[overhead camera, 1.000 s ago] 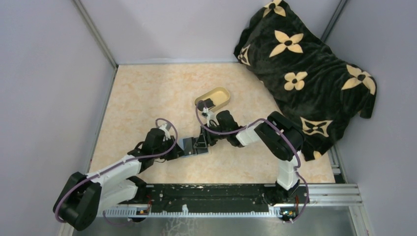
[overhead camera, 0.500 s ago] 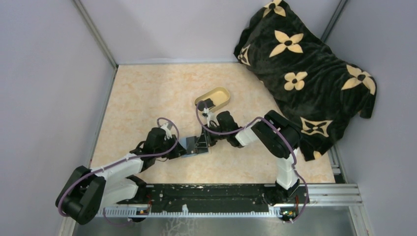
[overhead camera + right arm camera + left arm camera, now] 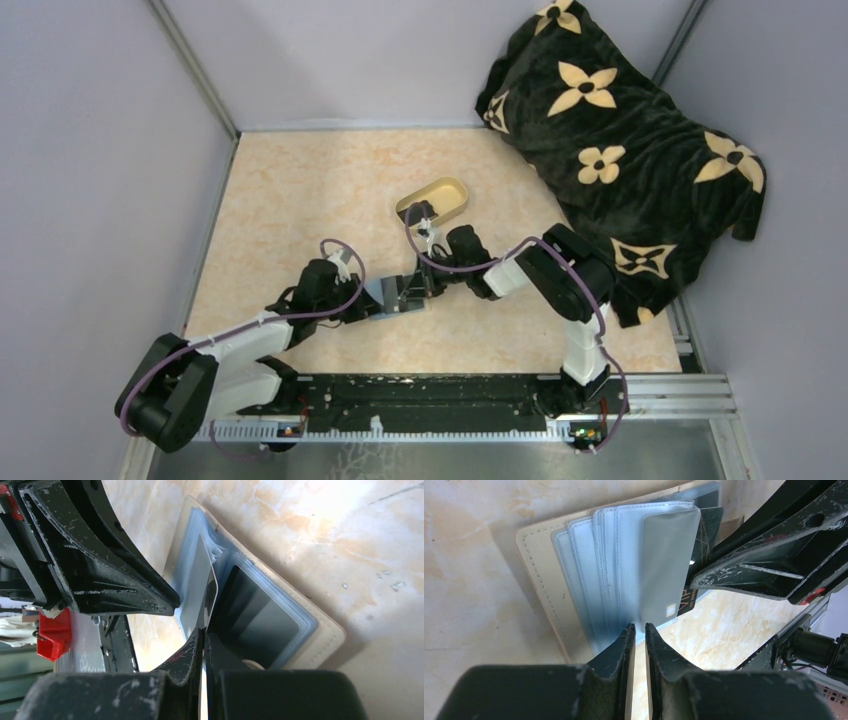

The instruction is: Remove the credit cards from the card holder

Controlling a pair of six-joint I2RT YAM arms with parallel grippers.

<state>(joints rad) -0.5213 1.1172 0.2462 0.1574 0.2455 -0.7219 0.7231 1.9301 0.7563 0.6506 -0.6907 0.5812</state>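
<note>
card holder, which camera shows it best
The left wrist view: the card holder fills the frame, fanned open and sharp. The right wrist view shows part of it at a steep angle. The top external view shows only a small, distant patch.

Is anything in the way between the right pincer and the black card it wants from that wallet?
Nothing visible. The right pincer is shut on the edge of the credit card, where it pokes out of the clear sleeves of the card holder. The left pincer grips the holder's opposite edge, out of that path.
</note>
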